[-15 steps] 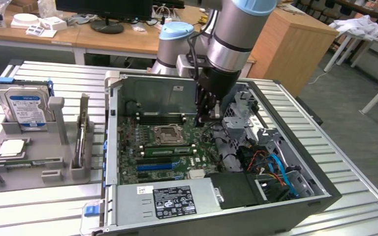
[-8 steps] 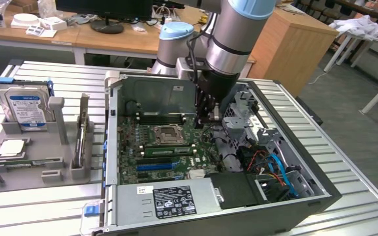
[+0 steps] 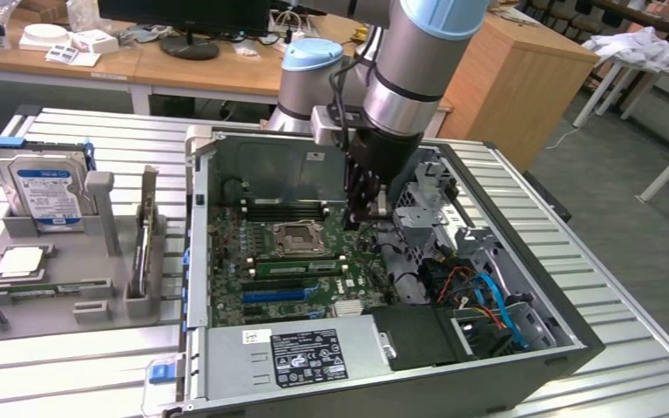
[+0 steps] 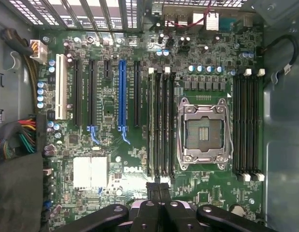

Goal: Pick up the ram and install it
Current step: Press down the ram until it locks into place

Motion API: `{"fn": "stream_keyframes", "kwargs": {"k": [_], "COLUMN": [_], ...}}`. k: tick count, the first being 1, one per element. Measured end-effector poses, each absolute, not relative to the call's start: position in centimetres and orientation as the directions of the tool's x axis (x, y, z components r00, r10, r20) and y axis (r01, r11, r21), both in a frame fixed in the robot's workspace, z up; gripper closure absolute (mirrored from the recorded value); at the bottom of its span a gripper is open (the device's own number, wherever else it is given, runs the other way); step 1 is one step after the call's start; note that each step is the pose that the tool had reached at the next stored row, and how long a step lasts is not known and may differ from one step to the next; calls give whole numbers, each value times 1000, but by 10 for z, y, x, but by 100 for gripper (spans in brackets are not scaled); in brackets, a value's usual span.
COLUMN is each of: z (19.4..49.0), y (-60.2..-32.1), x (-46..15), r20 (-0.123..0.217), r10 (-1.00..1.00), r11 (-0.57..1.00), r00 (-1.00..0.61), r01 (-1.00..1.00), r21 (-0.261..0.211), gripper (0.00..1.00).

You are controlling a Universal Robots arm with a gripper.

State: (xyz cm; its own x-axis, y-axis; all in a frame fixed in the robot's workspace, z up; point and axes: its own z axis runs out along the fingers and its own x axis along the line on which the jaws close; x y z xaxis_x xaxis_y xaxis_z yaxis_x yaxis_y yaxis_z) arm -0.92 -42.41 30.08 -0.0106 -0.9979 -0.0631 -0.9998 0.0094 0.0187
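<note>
Claw: the black two-fingered claw (image 4: 159, 187) hangs inside the open dark-grey computer case (image 3: 567, 344), over the end of a memory-slot bank; its tips are drawn almost together, with nothing visible between them
Ram: a long narrow green circuit-board stick, the ram (image 3: 296, 266), lies along the slot bank just beside the square silver CPU socket (image 3: 300, 235), apart from the claw; whether it is pressed fully home I cannot tell
Spare: a like stick (image 3: 146, 239) stands on edge in the grey plastic holder (image 3: 50, 306) on the slatted metal worktop (image 3: 79, 374)
Risk: I judge a half-seated stick the main worry; pressure at one end would tilt it and strain the slot latches
Risk, second: the socket lies bare and close; a sideways drift of the closed tips could bend its contacts
</note>
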Motion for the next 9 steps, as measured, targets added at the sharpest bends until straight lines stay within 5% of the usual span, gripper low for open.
{"fn": "stream_keyframes", "kwargs": {"k": [9], "z": [295], "y": [-424], "x": [-9], "r20": [-63], "r10": [-998], "r11": [9], "r00": [-10], "r01": [-1000], "r21": [15], "gripper": [89]}}
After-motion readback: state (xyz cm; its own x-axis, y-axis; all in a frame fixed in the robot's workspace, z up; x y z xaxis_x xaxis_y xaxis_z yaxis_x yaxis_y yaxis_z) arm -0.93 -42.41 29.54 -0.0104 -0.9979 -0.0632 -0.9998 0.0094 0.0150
